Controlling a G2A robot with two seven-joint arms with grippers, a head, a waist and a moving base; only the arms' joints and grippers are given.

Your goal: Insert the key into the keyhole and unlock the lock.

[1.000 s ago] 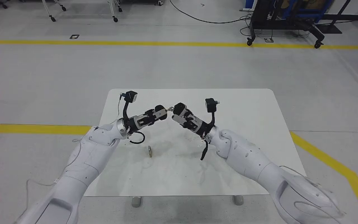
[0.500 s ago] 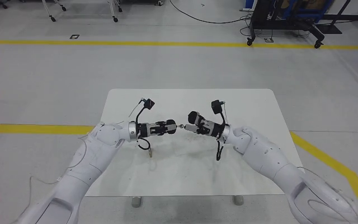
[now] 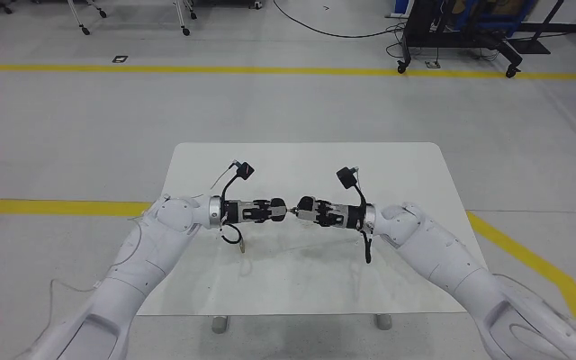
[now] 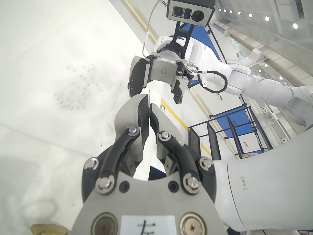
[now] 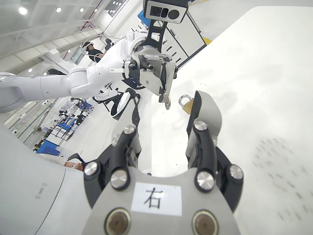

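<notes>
We see the key (image 5: 166, 101) pinched in the fingertips of the left gripper (image 4: 148, 108), which is closed on it. The ringed head sticks out past the fingers, and in the left wrist view the key shows edge-on as a thin metal strip. It is held in the air over the middle of the table (image 3: 396, 171).

The right gripper (image 3: 300, 210) faces it tip to tip, fingers spread wide and holding nothing. The key sits just in front of that gap, and we cannot tell whether anything touches.

The brass padlock (image 5: 186, 105) stands upright on the table, shackle closed. It is apart from the key, under the left forearm and on the robot's near side of the middle. It is well in from every edge.

Bare white top stretches to the far edge and out to the right corner. A patch of grey scuff marks (image 5: 276, 162) lies under the right wrist.

Both forearms run nearly level and point inward along one line. The elbows are out wide over the table's sides.
</notes>
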